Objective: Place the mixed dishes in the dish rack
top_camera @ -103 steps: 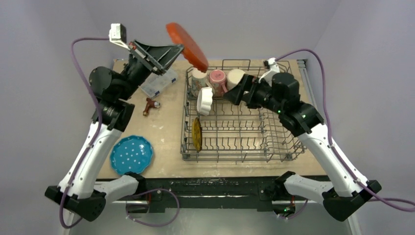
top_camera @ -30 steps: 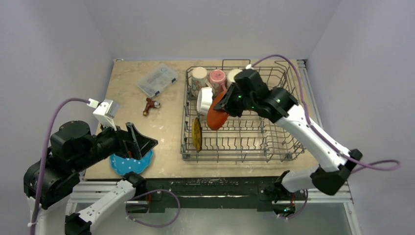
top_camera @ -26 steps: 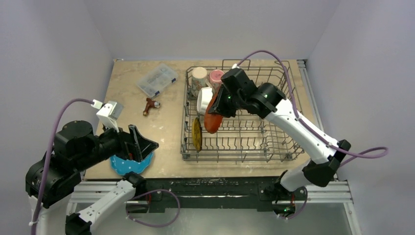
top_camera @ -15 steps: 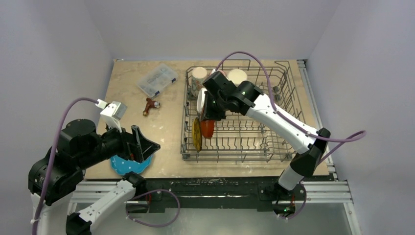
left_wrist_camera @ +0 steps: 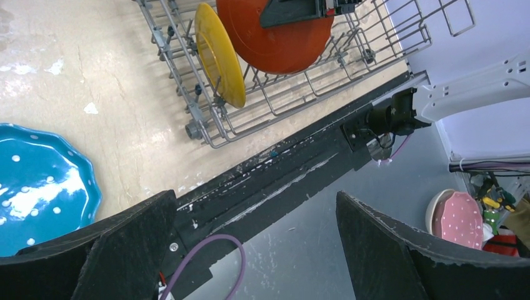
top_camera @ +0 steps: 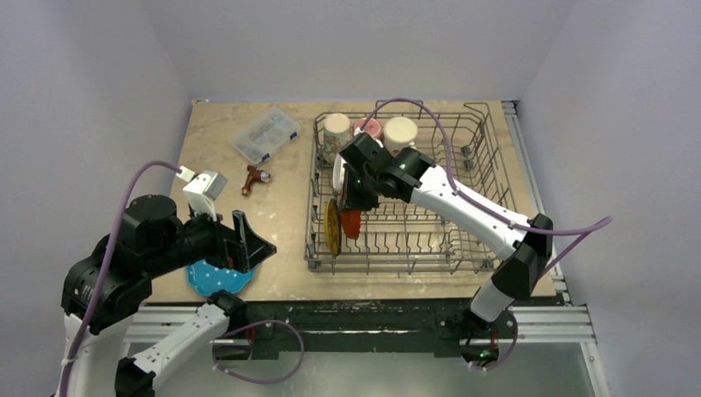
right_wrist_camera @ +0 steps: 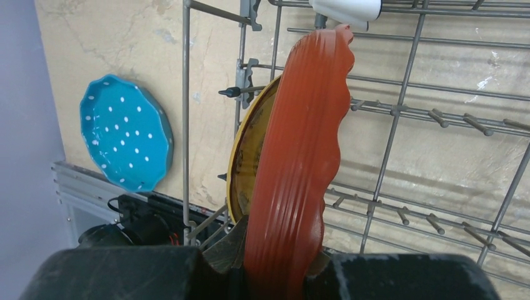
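The right jaws are squeezing the orange plate by its rim. The plate is standing on its edge inside the dish rack, right beside the yellow plate. The left jaws are hanging wide apart, holding nothing, near the blue plate lying on the bench.

Grey wire dish rack on the table's right half, tines upright. In its far-left corner, a row of three: cream mug, pink mug, second cream mug. Just nearer, small white scalloped bowl, partly hidden. By the rack's left wall, yellow-patterned plate on edge between tines. Just to its right, ridged orange plate, also on edge. White-dotted blue plate flat near the table's near-left corner, outside the rack.
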Controlling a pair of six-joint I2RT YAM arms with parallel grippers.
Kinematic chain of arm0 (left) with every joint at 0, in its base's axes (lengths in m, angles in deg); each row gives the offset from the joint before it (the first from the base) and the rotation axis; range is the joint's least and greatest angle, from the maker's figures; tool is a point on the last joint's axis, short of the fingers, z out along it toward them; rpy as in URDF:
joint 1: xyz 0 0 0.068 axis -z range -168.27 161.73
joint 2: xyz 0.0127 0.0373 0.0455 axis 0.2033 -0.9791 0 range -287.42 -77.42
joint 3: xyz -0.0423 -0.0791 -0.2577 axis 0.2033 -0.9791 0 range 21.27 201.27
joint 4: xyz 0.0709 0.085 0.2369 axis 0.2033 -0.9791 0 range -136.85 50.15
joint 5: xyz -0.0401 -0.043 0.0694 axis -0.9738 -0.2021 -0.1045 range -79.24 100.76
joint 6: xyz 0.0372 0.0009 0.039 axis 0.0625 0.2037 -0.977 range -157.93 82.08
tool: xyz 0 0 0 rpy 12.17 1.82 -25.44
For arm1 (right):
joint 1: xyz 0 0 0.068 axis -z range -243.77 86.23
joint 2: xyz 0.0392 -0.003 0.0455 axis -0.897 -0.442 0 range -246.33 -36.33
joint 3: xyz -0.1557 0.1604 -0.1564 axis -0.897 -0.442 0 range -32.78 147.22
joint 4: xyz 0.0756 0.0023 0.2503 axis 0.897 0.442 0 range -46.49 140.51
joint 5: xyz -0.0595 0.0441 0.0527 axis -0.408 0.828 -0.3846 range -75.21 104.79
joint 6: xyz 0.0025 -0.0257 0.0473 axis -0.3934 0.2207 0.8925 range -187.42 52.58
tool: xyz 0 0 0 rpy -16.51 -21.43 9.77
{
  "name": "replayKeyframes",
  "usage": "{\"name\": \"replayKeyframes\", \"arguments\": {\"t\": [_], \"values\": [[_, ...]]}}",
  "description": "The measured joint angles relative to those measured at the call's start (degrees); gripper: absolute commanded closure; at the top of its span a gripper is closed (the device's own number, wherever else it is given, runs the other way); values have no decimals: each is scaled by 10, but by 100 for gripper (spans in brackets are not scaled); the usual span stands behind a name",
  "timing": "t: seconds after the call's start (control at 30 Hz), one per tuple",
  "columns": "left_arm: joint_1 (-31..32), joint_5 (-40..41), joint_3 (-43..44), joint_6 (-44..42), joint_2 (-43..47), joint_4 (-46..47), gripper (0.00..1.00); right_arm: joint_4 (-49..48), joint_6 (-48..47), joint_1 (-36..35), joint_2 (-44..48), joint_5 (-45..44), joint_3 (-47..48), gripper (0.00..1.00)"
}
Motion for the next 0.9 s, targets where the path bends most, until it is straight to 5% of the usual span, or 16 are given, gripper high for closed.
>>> {"name": "replayKeyframes", "arguments": {"t": [0.47,0.9], "values": [[0,-21,-14,7,-1,4,3,14,19,-21,18,-22,47,100],[0,-26,-18,10,-3,5,3,-21,54,-21,56,-15,-49,100]]}}
